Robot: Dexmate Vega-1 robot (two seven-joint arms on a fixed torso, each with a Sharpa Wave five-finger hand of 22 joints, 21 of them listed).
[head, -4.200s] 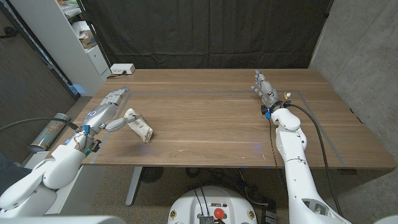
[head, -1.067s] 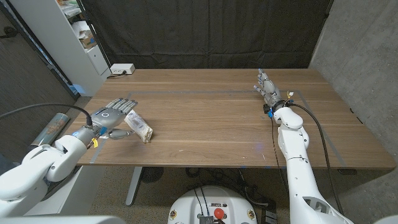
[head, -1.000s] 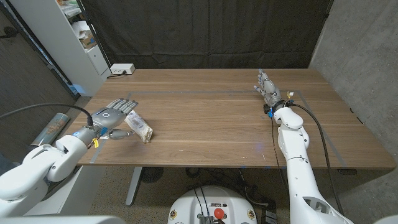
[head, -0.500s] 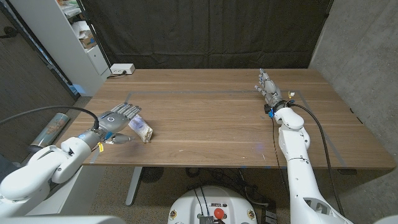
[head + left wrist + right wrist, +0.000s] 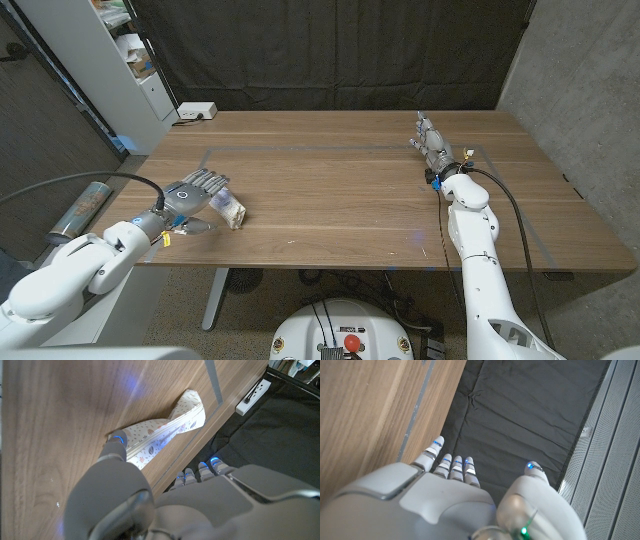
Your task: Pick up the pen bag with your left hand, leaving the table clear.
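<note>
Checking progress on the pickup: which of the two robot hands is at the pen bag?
The left robot hand: its fingers lie over the pen bag near the table's left edge. The right robot hand stands far across the table.

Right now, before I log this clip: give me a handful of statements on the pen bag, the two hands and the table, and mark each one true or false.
1. The pen bag lies on the table. True.
2. The left hand has lifted the pen bag clear of the wood. False: the bag is still on the table, with the hand over its end and no fingertip touching it.
3. The right hand is beside the pen bag. False: it is far across the table, near the far right edge, holding nothing.
4. A white power strip sits at the table's far left corner. True.
5. The pen bag is plain black. False: it is white with small coloured marks.
</note>
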